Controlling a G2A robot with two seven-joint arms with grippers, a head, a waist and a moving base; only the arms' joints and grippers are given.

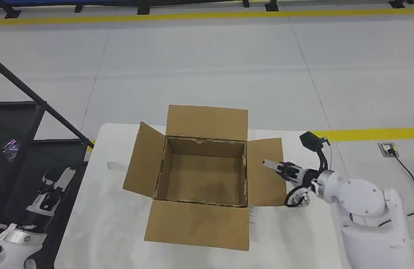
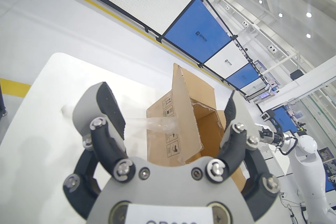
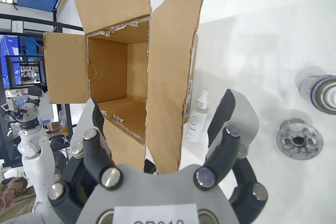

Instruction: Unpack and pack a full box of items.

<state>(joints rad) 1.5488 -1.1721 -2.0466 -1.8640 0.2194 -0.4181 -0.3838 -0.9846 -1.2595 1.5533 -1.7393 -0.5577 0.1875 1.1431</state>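
An open cardboard box (image 1: 203,178) stands in the middle of the white table (image 1: 106,222), all flaps folded out and its inside bare. My right gripper (image 1: 268,163) hovers over the box's right flap, open; in the right wrist view (image 3: 162,114) that flap (image 3: 170,64) rises between the fingers. A white spray bottle (image 3: 197,117) lies against the box wall under the flap. A metal hub (image 3: 299,141) and a can with a purple band (image 3: 320,93) lie on the table beyond it. My left gripper (image 1: 57,180) hangs open off the table's left edge, facing the box (image 2: 183,114).
A clear plastic item (image 2: 157,124) lies on the table beside the box's left side. The metal hub (image 1: 299,199) sits just under my right wrist. Bare tabletop stretches along the left side and front. A black frame (image 1: 31,94) stands left of the table.
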